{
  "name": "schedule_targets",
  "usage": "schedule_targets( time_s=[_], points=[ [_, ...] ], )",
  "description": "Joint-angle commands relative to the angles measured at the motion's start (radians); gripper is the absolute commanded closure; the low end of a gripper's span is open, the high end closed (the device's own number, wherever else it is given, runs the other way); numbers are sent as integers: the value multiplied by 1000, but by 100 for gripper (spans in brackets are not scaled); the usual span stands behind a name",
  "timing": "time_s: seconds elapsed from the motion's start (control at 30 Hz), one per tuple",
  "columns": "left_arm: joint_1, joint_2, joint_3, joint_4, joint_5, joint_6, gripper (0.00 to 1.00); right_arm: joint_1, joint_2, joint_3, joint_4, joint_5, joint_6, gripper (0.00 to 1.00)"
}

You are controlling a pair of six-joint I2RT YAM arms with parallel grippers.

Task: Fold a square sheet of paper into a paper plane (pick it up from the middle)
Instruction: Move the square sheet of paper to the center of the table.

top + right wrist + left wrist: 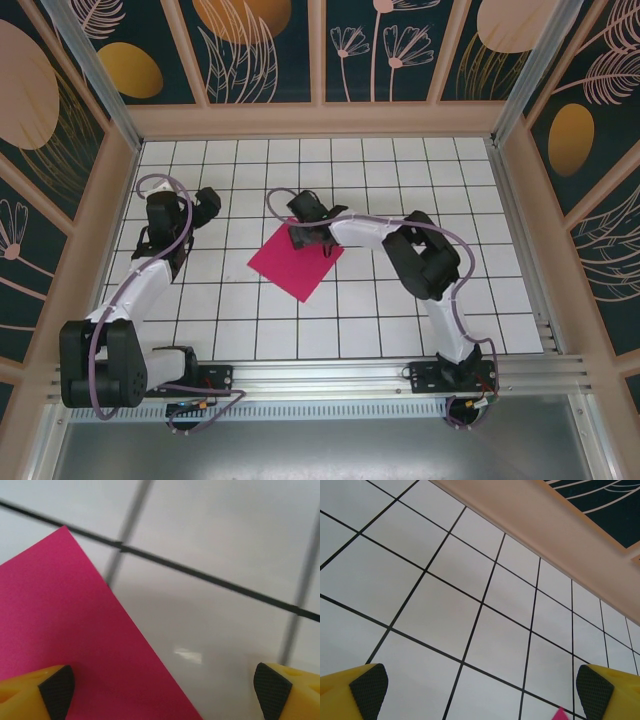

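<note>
Pink paper (295, 262) lies flat, centre of table (400, 300); right gripper (165, 690), wide open, straddles the paper's far edge; left gripper (482, 690) wide open, empty.

The white table (400, 310), gridded with black lines, carries a magenta-pink square sheet of paper (295, 262) near its middle, turned cornerwise to the grid, apparently lying flat

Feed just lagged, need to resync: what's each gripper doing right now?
Left gripper: open, holding nothing, above bare tiles.
Right gripper: open, at the edge of the square sheet of paper, nothing gripped.
</note>
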Motion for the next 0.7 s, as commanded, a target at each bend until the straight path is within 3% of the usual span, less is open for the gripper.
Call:
schedule_targets(
  time_s=[0.0,0.17,0.3,0.53,0.67],
  points=[
    [7,16,28,-11,11,17,2,-123,-35,-121,-132,159,38,5],
    [6,30,28,-16,20,12,1,-254,-83,-219,-119,154,62,5],
    [6,36,29,-17,33,8,2,-337,-132,-188,-141,63,56,5],
    [7,35,30,-18,66,-11,2,-335,-207,-47,-230,-270,10,1],
    [6,30,28,-14,82,-7,1,-318,-165,-21,-282,-281,-18,1]
  ],
)
